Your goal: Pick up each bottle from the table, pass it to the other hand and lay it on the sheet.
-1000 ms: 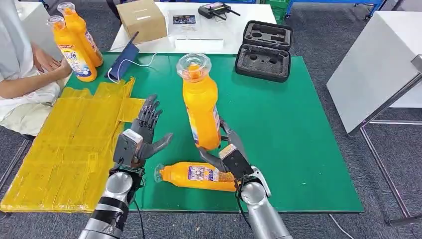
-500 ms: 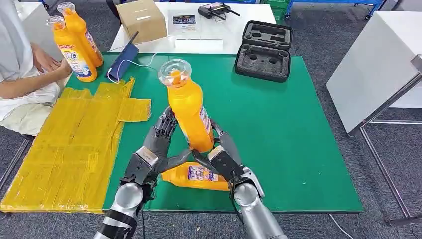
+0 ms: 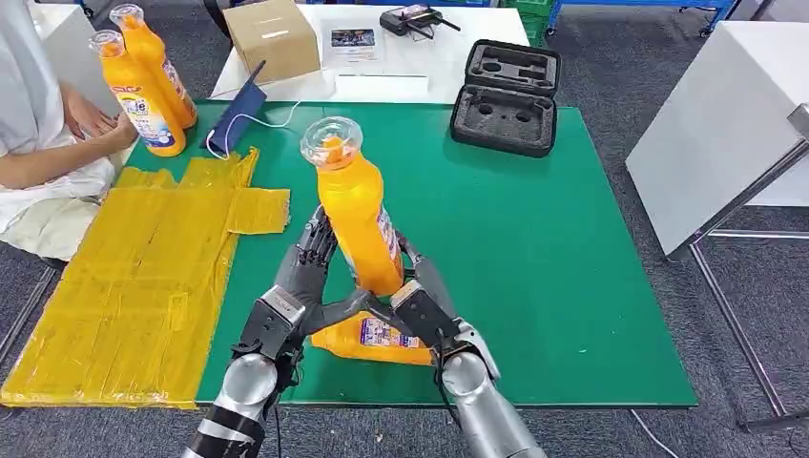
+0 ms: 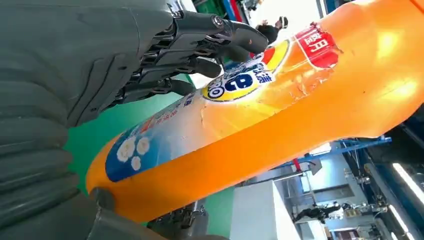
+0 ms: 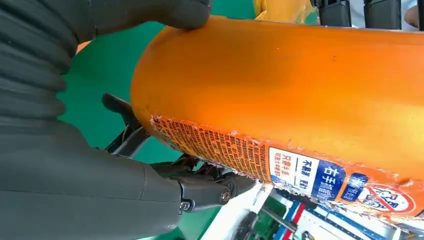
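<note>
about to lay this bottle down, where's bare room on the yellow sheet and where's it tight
The yellow sheet is bare across its length, from the person's arm to its near edge. The green mat is open right of the hands, below the black case. It is crowded at the near edge: the left hand, right hand, held bottle and lying bottle cluster.

Held bottle (image 3: 358,224): base hidden in the head view between the left hand (image 3: 303,279) and right hand (image 3: 421,303); cap end cut off by the edge in both wrist views.
Lying bottle (image 3: 374,341): partly covered by both hands; neck and cap hidden.
Person (image 3: 43,124): cut off by the left edge.
Far bottles (image 3: 143,81): label print too small to read.
Yellow sheet (image 3: 124,277): near corner runs past the table edge.
</note>
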{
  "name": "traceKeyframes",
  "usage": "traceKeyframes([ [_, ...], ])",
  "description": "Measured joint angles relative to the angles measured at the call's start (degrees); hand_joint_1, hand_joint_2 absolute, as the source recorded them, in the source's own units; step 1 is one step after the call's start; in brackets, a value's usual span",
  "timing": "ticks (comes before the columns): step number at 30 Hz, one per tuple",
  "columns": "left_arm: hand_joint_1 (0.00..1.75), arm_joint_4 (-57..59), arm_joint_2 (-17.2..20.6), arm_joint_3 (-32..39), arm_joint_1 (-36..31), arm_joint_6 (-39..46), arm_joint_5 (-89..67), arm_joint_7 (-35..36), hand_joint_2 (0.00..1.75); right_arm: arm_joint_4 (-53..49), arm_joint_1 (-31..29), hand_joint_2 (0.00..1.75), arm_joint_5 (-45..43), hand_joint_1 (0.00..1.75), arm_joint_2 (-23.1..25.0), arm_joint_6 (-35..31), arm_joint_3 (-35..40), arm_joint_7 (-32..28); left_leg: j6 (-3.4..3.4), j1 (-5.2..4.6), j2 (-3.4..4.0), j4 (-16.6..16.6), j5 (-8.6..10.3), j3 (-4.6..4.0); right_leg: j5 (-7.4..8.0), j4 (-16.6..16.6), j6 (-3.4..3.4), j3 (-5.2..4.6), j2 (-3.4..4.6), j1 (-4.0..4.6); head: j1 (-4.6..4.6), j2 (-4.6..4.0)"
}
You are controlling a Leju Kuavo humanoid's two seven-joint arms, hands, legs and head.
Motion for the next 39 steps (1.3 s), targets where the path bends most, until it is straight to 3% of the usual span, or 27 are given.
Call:
traceKeyframes([
  [7, 0.00, -0.02, 0.00, 0.00, 0.04, 0.07, 0.18, 0.04, 1.75, 0.33, -0.09, 1.75, 1.03, 1.75, 0.00, -0.31, 0.13, 0.00, 0.00, 0.00, 0.00, 0.00, 0.00, 0.00, 0.00, 0.00, 0.00, 0.00, 0.00, 0.00, 0.00, 0.00],
  [19, 0.00, 0.00, 0.57, 2.77, 0.12, 1.33, 2.73, 1.90, 1.75, 3.63, -0.06, 1.75, 18.60, 1.75, 2.10, -11.36, 11.60, 2.21, -0.02, 0.04, 0.05, -0.02, -0.01, 0.00, -0.03, 0.01, -0.04, -0.07, 0.02, 0.02, 0.00, 0.00],
  [28, 0.00, 0.08, 0.92, 4.26, 0.86, 1.18, 4.12, 2.42, 1.75, 4.76, -0.52, 1.75, 19.40, 1.75, 2.21, -12.82, 14.16, 3.30, -0.01, 0.01, 0.02, -0.02, -0.01, -0.01, -0.03, 0.00, -0.03, -0.06, 0.01, 0.00, 0.02, 0.00],
  [36, 0.00, 11.17, 2.12, 11.78, -4.41, -4.39, 16.92, 2.47, 1.75, 6.30, -1.10, 1.75, 23.58, 1.75, 1.82, -19.78, 18.89, 6.47, -0.06, 0.05, 0.07, -0.02, 0.04, 0.02, -0.02, 0.04, -0.03, -0.09, 0.02, 0.02, 0.00, 0.00],
  [37, 1.75, 12.12, 2.18, 12.61, -4.83, -4.42, 17.46, 2.49, 1.75, 6.43, -1.27, 1.75, 23.76, 1.75, 1.73, -19.98, 19.21, 6.64, -0.07, 0.05, 0.08, -0.02, 0.04, 0.02, -0.02, 0.05, -0.03, -0.10, 0.02, 0.02, 0.02, 0.00],
  [39, 1.75, 13.29, 2.21, 13.95, -5.42, -4.44, 18.45, 2.49, 1.75, 6.71, -1.60, 1.75, 23.91, 1.75, 1.57, -20.28, 19.98, 6.95, -0.07, 0.05, 0.09, -0.02, 0.04, 0.01, -0.02, 0.05, -0.03, -0.10, 0.02, 0.02, 0.02, 0.00],
])
